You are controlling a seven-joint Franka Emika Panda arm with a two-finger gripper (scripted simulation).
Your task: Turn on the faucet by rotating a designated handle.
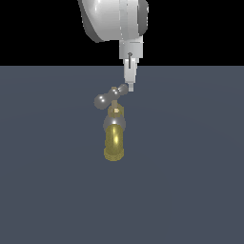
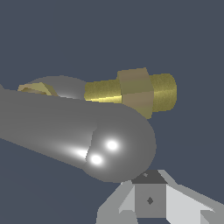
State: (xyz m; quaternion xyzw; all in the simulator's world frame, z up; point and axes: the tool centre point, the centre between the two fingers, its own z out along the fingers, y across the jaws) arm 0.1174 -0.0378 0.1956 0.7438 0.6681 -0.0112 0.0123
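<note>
The faucet [image 1: 114,138] stands on the flat grey floor, its yellow-gold spout pointing toward the camera under a grey collar. On top, the handle [image 1: 110,96] is a shiny grey crossbar lying aslant, one bulbous end toward the exterior view's left and the other at my fingertips. My gripper [image 1: 129,87] hangs down from above, shut with nothing between its fingers, its tip against the crossbar's end on the exterior view's right. In the wrist view the handle's rounded end [image 2: 122,148] fills the frame right beside my gripper [image 2: 150,199], with the brass stem [image 2: 131,92] behind it.
Only the dark grey floor [image 1: 190,181] surrounds the faucet. The white arm [image 1: 114,19] comes down from the top of the exterior view.
</note>
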